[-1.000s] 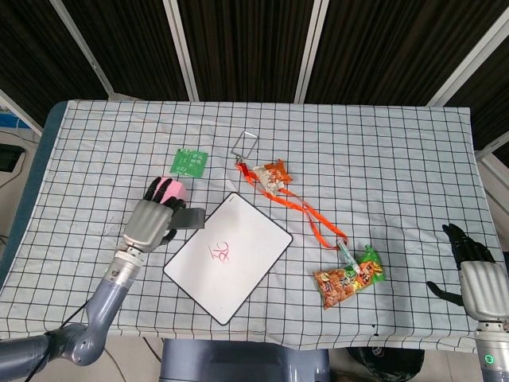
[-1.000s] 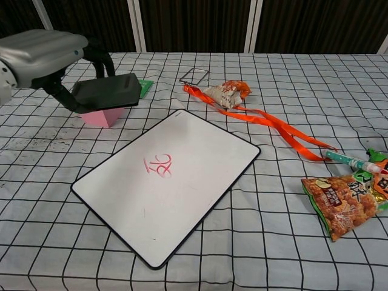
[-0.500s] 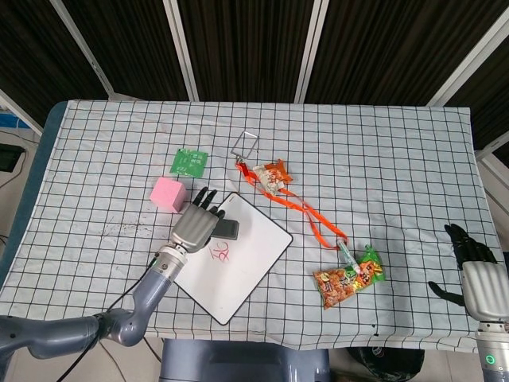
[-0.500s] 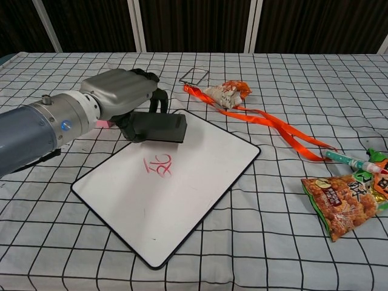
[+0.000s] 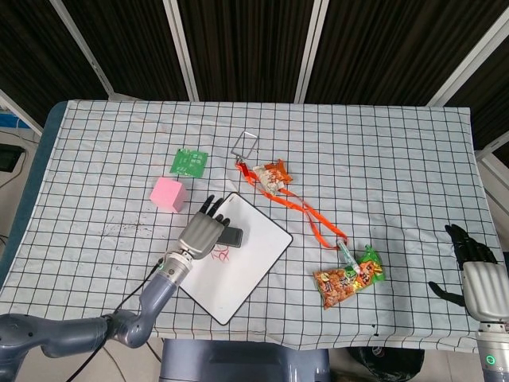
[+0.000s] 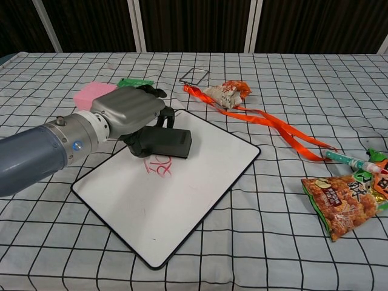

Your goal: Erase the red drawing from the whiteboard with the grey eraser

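My left hand (image 6: pixel 130 115) grips the grey eraser (image 6: pixel 165 143) over the whiteboard (image 6: pixel 200 182), its lower edge right at the top of the red drawing (image 6: pixel 159 167); whether it touches the board I cannot tell. My right hand (image 5: pixel 475 270) rests at the table's four o'clock corner, fingers apart, holding nothing; a pink block (image 5: pixel 169 194) sits at the board's ten o'clock.

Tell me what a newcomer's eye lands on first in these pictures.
First, the left hand holding the grey eraser over the red drawing on the whiteboard, mid-table. Next, the orange ribbon trailing right toward the snack bag.
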Robot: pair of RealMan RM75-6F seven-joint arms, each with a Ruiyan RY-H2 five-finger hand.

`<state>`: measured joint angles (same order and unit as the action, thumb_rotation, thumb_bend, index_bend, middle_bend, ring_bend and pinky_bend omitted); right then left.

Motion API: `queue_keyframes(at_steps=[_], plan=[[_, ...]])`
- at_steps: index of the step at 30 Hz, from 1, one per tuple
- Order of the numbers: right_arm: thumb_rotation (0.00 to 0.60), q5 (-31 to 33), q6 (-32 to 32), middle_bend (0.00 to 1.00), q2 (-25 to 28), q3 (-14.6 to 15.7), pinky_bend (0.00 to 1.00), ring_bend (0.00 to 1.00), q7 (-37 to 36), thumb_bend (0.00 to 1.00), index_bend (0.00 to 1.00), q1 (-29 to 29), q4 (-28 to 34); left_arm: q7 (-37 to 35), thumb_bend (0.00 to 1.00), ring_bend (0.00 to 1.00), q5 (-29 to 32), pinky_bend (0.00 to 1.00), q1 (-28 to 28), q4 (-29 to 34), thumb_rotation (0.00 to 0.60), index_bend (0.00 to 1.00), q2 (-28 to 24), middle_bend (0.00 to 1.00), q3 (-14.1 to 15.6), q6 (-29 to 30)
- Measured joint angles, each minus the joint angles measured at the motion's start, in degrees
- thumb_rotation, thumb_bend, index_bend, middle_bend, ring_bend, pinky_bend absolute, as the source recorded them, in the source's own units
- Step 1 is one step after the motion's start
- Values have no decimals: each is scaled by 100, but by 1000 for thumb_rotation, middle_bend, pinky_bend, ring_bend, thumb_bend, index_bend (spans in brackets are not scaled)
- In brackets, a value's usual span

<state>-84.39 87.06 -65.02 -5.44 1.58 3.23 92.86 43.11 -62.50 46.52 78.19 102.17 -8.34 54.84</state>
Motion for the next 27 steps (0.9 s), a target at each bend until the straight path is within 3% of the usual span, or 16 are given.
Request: queue_keyframes(at_steps=[12, 27], plan=[[600, -17, 9, 123, 0, -2, 224, 206, -8, 156, 7, 1, -11, -23, 364, 5, -182, 0, -32, 433, 600, 395, -150, 448, 261, 54], [600, -34, 33, 123, -18, -5, 224, 206, 24, 155, 7, -1, -14, 458, 365, 5, -304, 0, -194, 1252, 600, 395, -490, 448, 832, 170]])
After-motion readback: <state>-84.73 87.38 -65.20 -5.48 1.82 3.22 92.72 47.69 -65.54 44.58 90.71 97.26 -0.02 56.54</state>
